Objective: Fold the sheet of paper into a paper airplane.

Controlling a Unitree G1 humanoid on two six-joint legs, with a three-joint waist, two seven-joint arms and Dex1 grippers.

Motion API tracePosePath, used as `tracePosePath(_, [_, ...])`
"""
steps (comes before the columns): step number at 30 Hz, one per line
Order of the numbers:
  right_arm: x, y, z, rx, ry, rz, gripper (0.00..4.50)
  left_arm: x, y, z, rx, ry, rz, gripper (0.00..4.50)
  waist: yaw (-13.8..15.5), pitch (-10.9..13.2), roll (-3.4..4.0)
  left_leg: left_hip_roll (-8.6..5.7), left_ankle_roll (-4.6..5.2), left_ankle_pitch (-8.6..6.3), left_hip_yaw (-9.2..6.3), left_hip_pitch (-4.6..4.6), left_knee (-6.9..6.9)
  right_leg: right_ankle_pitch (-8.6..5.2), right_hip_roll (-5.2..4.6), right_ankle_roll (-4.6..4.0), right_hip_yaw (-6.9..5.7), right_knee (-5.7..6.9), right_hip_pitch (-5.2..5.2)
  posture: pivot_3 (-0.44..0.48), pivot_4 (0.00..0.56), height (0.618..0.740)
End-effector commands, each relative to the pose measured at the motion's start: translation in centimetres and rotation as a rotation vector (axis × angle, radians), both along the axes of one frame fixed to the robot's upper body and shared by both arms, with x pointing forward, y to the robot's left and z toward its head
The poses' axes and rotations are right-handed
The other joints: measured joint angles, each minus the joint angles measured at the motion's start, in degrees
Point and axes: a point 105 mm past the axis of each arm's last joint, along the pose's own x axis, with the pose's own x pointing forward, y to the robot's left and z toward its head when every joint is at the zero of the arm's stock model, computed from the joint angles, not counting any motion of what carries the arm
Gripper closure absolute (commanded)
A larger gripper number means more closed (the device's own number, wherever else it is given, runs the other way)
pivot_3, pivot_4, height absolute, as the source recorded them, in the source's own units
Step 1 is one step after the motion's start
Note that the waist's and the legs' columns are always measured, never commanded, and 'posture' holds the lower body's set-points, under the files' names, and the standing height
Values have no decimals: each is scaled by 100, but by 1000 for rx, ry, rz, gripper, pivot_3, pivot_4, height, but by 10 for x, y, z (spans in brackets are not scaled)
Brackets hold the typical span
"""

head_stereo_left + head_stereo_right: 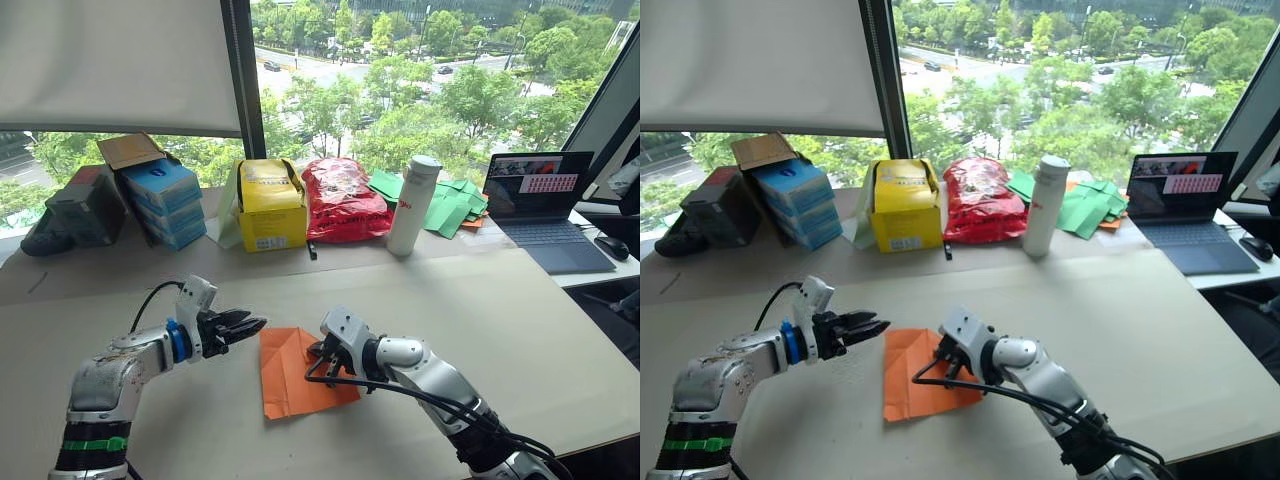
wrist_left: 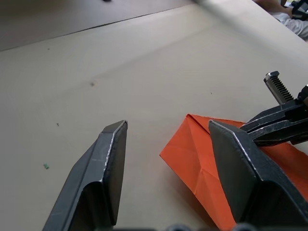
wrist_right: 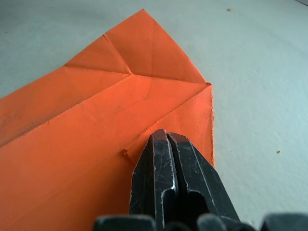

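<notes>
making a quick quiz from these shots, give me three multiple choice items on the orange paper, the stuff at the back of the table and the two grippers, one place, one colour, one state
1. Where does the orange paper lie?
A. on the table between the two grippers
B. on the laptop
C. inside the yellow box

2. What colour is the bottle at the back of the table?
A. blue
B. white
C. black

3. How do the fingers of the left gripper stand?
A. shut on the paper
B. shut on nothing
C. open

Answers:
1 A, the paper lies flat on the table with the left gripper at one side and the right gripper on it.
2 B, it is white beside the red bag.
3 C, the left wrist view shows a wide gap between them.
</notes>
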Motion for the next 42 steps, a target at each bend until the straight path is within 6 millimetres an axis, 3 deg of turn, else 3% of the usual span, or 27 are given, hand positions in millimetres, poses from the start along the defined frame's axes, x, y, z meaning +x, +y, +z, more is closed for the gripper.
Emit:
tracePosePath(1, [-2, 0, -13, -30, 36, -5, 4500, -10, -3, -3, -42, 65, 21, 300, 3, 0, 0, 0, -1, 0, 0, 1, 0, 0, 0, 0, 0, 1, 1, 0, 150, 740])
tracePosePath(7, [-1, 2, -11, -24, 29, -6, 4500, -15, -15, -22, -34, 147, 48, 300, 7, 0, 0, 0, -7, 3, 0, 8, 0, 0, -1, -1, 6, 2, 5, 0, 150, 740])
tracePosePath(13, [-1, 2, -10, -21, 28, -9, 4500, -14, -22, -21, -71, 144, 52, 300, 15, 0, 0, -1, -7, 3, 0, 9, -1, 1, -3, -1, 10, 0, 8, 0, 150, 740])
tracePosePath(18, [0, 2, -9, -20, 26, -14, 4500, -18, -32, -20, -98, 152, 16, 1676, 13, 0, 0, -1, -7, 3, 0, 7, -1, 0, -3, -1, 11, 0, 6, 0, 150, 740])
tracePosePath(26, [1, 2, -8, -14, 23, -21, 4500, -11, -33, -12, -99, 117, 18, 4467, 12, 0, 0, -1, -8, 3, 0, 6, -2, 0, -3, -2, 12, -1, 4, 0, 150, 740])
tracePosePath(31, [3, 2, -6, -2, 16, -36, 4500, -9, -35, -8, 21, 14, -28, 4467, 5, 0, 0, -1, -9, 3, 0, 6, -3, 0, -3, -2, 13, -2, 4, 0, 150, 740])
tracePosePath(39, [11, 3, 8, 73, -36, -74, 4500, -16, -53, -16, 387, -326, -240, 4467, 12, 3, 5, -1, -10, 3, 0, 1, -17, 0, -8, -4, 22, -14, -1, 0, 150, 740])
tracePosePath(42, [12, 3, 11, 86, -47, -82, 4500, -17, -56, -16, 447, -424, -289, 4467, 18, 4, 6, -1, -9, 3, 0, -6, -24, 0, -10, -5, 21, -18, -7, 0, 150, 740])
